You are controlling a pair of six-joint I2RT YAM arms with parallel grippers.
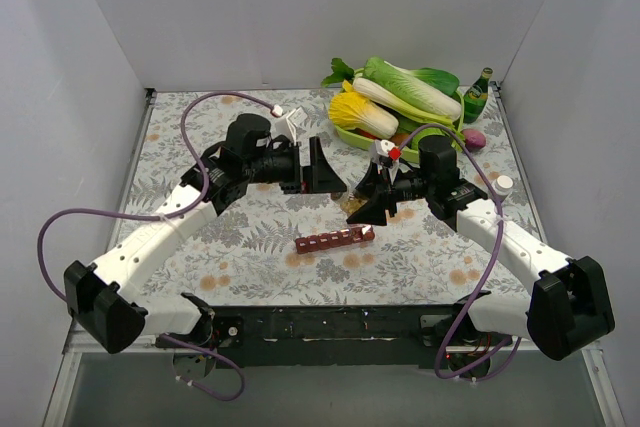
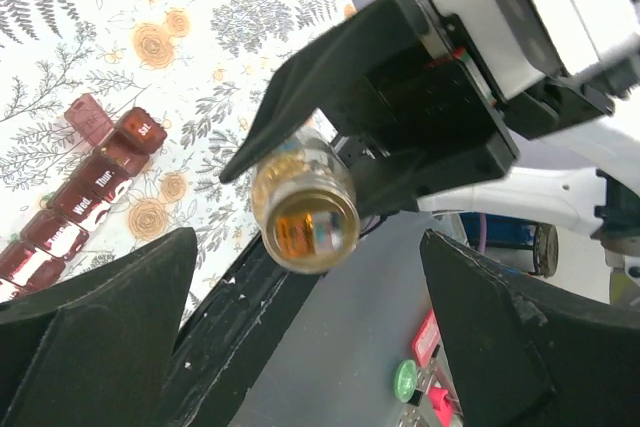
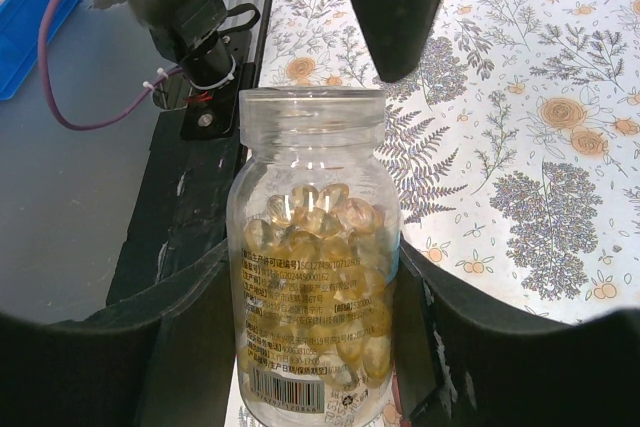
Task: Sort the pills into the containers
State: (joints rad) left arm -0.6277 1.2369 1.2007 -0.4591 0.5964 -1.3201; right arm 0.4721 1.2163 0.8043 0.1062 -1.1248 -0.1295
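- Where the table lies closest to the arm bases, the dark red pill-organizer strip [image 1: 335,240] rests flat on the flowered tablecloth [image 1: 250,237]. It sits just below the right pincer [image 1: 366,205], on that pincer's base side. "Sat", "Thur" and "Wed" can be read on its lids in the left wrist view.
- Above the strip, the right pincer pinches a clear pill bottle [image 3: 315,277] by its body, one finger on each side. It holds the bottle off the table with the capless mouth aimed at the left pincer [image 2: 308,267].
- Yellow capsules [image 3: 320,237] fill the bottle up to about its shoulder.
- Facing that mouth, the left pincer is spread wide with nothing between its fingers. It is near the bottle but not touching it.
- Beyond the right pincer, at the far side of the table, a green tray [image 1: 349,136] holds leafy vegetables. A green glass bottle [image 1: 477,95] stands just beside them.
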